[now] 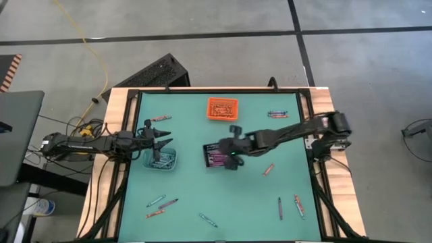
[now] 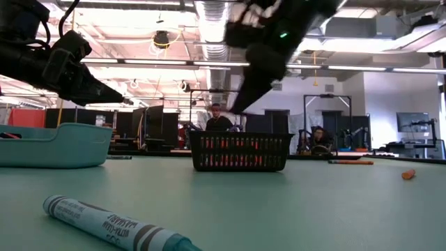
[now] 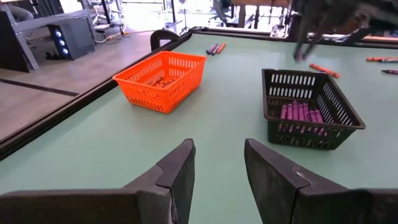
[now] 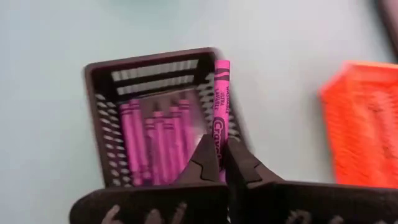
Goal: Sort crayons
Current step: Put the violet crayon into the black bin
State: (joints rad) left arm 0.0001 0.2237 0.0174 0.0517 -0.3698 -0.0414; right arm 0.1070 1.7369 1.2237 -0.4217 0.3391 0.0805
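Right wrist view: purple crayon (image 4: 221, 102) between closed fingers (image 4: 205, 160).

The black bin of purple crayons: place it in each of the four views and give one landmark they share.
High view: the black bin lies mid-table, under the right pincer.
Low view: centre, on the table, crayons showing through its mesh.
Left wrist view: right of centre, beyond the open left pincer.
Right wrist view: centre-left, below the held purple crayon.
Shared landmark: the orange bin, absent from the low view.
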